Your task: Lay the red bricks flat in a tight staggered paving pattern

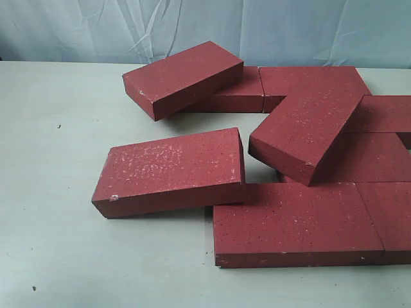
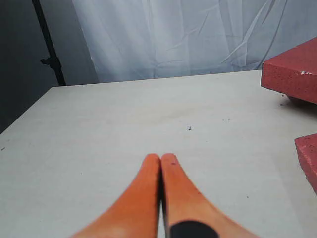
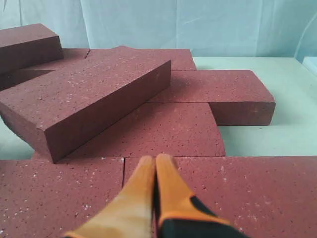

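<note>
Several red bricks lie in a loose heap at the right of the table. One brick (image 1: 183, 77) leans at the back on a flat brick (image 1: 239, 96). Another (image 1: 170, 170) is tilted, its right end resting on the front flat brick (image 1: 295, 224). A third (image 1: 308, 128) lies slanted across flat ones. Neither gripper shows in the exterior view. My left gripper (image 2: 161, 157) is shut and holds nothing, over bare table, with brick corners (image 2: 292, 74) off to one side. My right gripper (image 3: 155, 158) is shut and holds nothing, well above a flat brick (image 3: 237, 188), facing the slanted brick (image 3: 84, 99).
The pale table (image 1: 58, 160) is bare down its far left side and along the front. A wrinkled light curtain (image 1: 192, 25) hangs behind the table. A dark stand (image 2: 49, 44) rises beyond the table's far corner in the left wrist view.
</note>
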Motion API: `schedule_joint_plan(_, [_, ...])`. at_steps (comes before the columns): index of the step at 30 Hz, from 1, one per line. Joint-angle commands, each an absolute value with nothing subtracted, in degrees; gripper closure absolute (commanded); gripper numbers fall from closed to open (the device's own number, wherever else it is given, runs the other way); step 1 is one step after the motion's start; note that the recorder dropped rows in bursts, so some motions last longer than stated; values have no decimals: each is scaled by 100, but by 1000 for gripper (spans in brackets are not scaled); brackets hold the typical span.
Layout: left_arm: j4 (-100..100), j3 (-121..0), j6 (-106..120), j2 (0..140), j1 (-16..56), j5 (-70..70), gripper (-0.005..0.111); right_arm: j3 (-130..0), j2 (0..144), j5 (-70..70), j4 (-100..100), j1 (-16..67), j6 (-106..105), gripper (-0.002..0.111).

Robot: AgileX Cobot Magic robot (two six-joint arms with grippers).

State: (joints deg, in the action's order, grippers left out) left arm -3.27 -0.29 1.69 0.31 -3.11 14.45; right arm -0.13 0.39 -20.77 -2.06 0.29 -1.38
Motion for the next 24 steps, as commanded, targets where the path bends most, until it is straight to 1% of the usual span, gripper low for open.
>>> schedule_joint_plan(1, [-284,0,154,0,-327,1368,107,0,0,-2046,-207,0,-138,109])
schedule_joint_plan(4, [-284,0,154,0,-327,1368,107,0,0,-2003,-207,0,-138,109])
schedule_joint_plan(6, [-284,0,154,0,-327,1368,107,0,0,-1649,-207,0,-138,109])
schedule_joint_plan(10, [-284,0,154,0,-327,1368,107,0,0,-348,-207,0,-138,109])
schedule_joint_plan(14, [-284,0,154,0,-327,1368,107,0,0,458,-160,0,-138,109])
schedule_joint_plan(17, [-284,0,154,0,-327,1368,107,0,0,680,-160,0,-138,109])
schedule_joint_plan(24, [-284,0,154,0,-327,1368,107,0,0,705,-160,0,-138,109])
